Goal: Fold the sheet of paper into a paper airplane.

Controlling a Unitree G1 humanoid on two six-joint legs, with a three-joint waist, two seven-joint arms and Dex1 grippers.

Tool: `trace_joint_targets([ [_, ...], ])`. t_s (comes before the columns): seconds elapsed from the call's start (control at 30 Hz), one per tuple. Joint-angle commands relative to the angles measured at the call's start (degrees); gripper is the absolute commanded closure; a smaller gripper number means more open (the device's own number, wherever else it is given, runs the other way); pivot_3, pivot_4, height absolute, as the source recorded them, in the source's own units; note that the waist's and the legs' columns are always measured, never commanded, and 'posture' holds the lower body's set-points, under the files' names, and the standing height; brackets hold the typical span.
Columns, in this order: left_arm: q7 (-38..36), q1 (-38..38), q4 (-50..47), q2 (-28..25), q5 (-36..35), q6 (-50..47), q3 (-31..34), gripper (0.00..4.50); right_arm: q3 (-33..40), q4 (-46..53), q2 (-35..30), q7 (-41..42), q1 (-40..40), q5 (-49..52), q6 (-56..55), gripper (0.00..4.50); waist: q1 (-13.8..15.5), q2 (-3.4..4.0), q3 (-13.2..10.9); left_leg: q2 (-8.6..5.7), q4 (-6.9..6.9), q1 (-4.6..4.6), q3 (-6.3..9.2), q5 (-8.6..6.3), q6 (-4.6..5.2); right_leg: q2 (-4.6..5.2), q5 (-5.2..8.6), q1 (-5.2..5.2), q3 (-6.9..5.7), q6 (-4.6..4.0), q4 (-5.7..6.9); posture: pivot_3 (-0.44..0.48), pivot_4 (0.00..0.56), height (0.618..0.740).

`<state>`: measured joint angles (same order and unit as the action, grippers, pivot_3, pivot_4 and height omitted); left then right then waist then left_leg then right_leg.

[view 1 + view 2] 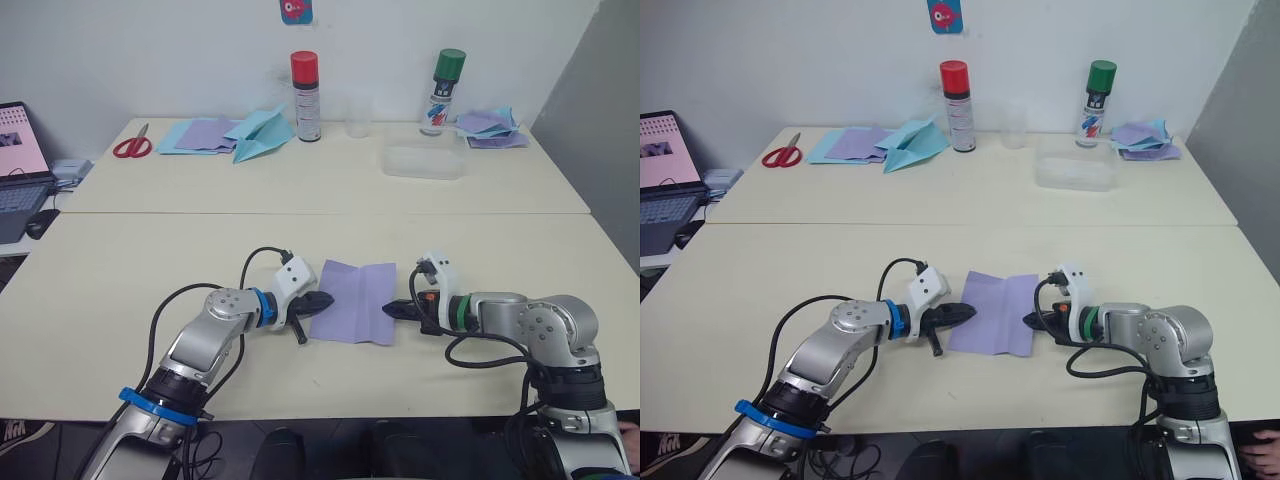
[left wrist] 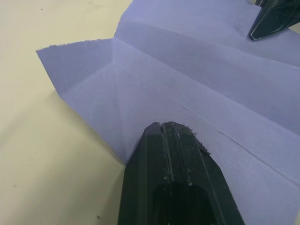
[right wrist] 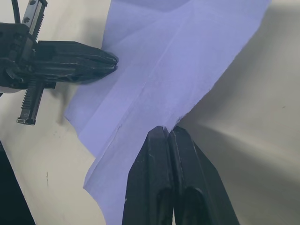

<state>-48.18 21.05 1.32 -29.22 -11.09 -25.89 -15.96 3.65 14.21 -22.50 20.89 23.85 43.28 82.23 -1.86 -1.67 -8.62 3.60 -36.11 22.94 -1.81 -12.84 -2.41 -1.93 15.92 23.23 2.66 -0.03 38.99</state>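
The sheet of paper (image 1: 356, 300), lavender and nearly square, lies on the near table, its right edge lifted, with crease lines running across it. My left gripper (image 1: 329, 300) is shut, its tip resting on the sheet's left edge (image 2: 162, 125). My right gripper (image 1: 389, 311) is also shut, with its tip touching the sheet's right edge (image 3: 167, 129). The two grippers face each other across the sheet. I see paper pinched between the right pair of fingers. The paper airplane is on the far table.
On the far table stand a red-capped spray can (image 1: 305, 95), a green-capped can (image 1: 443, 90), a clear cup (image 1: 359, 118) and a clear container (image 1: 422, 161). Also there: a light-blue paper plane (image 1: 262, 135), flat sheets (image 1: 205, 135), red scissors (image 1: 131, 146), loose sheets (image 1: 490, 128). A laptop (image 1: 20, 150) sits far left.
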Motion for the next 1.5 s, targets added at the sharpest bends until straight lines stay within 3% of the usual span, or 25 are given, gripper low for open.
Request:
trace_joint_targets([
  [0.03, 1.0, -1.4, 2.9, -0.6, 3.0, -1.3, -1.2, 4.5, -0.1, 1.7, -0.6, 0.4, 0.1, -0.7, -1.5, 4.45, 0.0, 0.0, 0.0, 0.0, 0.0, 0.0, 0.0, 0.0, 0.0, 0.0, 0.0, 0.0, 0.0, 0.0, 0.0, 0.0, 0.15, 0.74],
  [0.07, 1.0, -1.4, 2.9, -0.6, 3.2, -1.1, -1.3, 4.5, -0.8, 1.8, -1.3, 0.8, 0.2, -1.6, -2.8, 4.45, 0.0, 0.0, 0.0, 0.0, 0.0, 0.0, 0.0, 0.0, 0.0, 0.0, 0.0, 0.0, -0.01, 0.0, 0.0, 0.0, 0.15, 0.74],
  [0.17, 1.0, -1.3, 3.0, -0.6, 3.4, -0.9, -1.3, 4.5, -1.9, 1.0, -2.8, 1.5, 0.5, -3.6, -5.5, 3.83, 0.0, 0.0, 0.0, -0.01, 0.0, 0.0, -0.01, 0.0, 0.0, 0.0, 0.0, 0.0, -0.01, 0.0, 0.0, 0.0, 0.15, 0.74],
  [0.37, 1.1, -1.4, 3.0, -0.4, 3.5, -0.9, -1.1, 4.5, -1.4, -1.1, -6.0, 3.1, 2.7, -7.0, -11.7, 1.69, 0.0, 0.0, 0.0, -0.02, 0.0, -0.01, -0.02, 0.0, 0.0, 0.0, 0.0, 0.0, 0.01, 0.0, -0.01, 0.0, 0.15, 0.74],
  [0.5, 1.2, -1.7, 2.6, -0.3, 3.4, -1.1, -1.0, 4.5, -1.0, -0.4, -5.7, 4.8, 6.5, -8.9, -20.3, 1.69, 0.0, 0.02, 0.0, -0.02, 0.0, -0.02, -0.02, 0.0, 0.0, 0.0, 0.0, 0.0, 0.0, 0.0, 0.0, 0.0, 0.15, 0.74],
  [0.6, 1.5, -1.9, 2.5, -0.1, 3.3, -1.3, -0.9, 4.5, -3.1, 2.5, -2.7, 6.5, 8.2, -8.7, -25.8, 2.36, 0.0, 0.02, 0.0, -0.02, 0.01, -0.02, -0.01, 0.0, 0.0, -0.01, 0.0, 0.0, -0.01, 0.0, -0.01, 0.0, 0.15, 0.74],
  [0.8, 1.8, -2.3, 2.2, 0.3, 3.4, -1.8, -1.0, 4.5, -16.2, 3.1, -0.4, 9.5, 2.9, -17.6, -38.0, 4.47, 0.1, -0.01, 0.0, 0.03, 0.04, 0.0, -0.01, 0.0, 0.0, 0.01, 0.02, -0.01, -0.07, -0.01, -0.05, 0.0, 0.15, 0.74],
  [1.03, 2.3, -2.7, 1.5, 0.5, 3.1, -2.6, -1.0, 4.5, -23.9, -4.2, 0.9, 11.0, -0.5, -27.1, -47.6, 4.47, 0.0, -0.01, 0.0, 0.0, 0.01, -0.03, -0.01, 0.0, 0.0, 0.04, 0.01, 0.0, 0.03, -0.01, -0.03, 0.0, 0.15, 0.74],
  [1.27, 3.0, -3.7, 0.6, 0.5, 2.8, -3.4, -0.6, 4.5, -25.4, -7.4, -5.1, 13.1, -3.9, -34.3, -50.8, 4.47, 0.0, 0.01, 0.0, 0.0, 0.02, -0.02, -0.02, 0.0, 0.0, 0.04, 0.04, 0.01, 0.03, -0.04, -0.04, 0.0, 0.15, 0.74],
  [1.5, 4.0, -4.9, -1.7, 0.3, 1.5, -4.8, 1.1, 4.5, -22.2, -9.3, -4.3, 11.3, -5.1, -35.9, -52.3, 4.47, 0.0, -0.08, 0.1, 0.04, 0.03, -0.12, -0.01, 0.0, 0.0, 0.06, 0.04, -0.05, -0.01, -0.05, -0.01, 0.0, 0.15, 0.74],
])
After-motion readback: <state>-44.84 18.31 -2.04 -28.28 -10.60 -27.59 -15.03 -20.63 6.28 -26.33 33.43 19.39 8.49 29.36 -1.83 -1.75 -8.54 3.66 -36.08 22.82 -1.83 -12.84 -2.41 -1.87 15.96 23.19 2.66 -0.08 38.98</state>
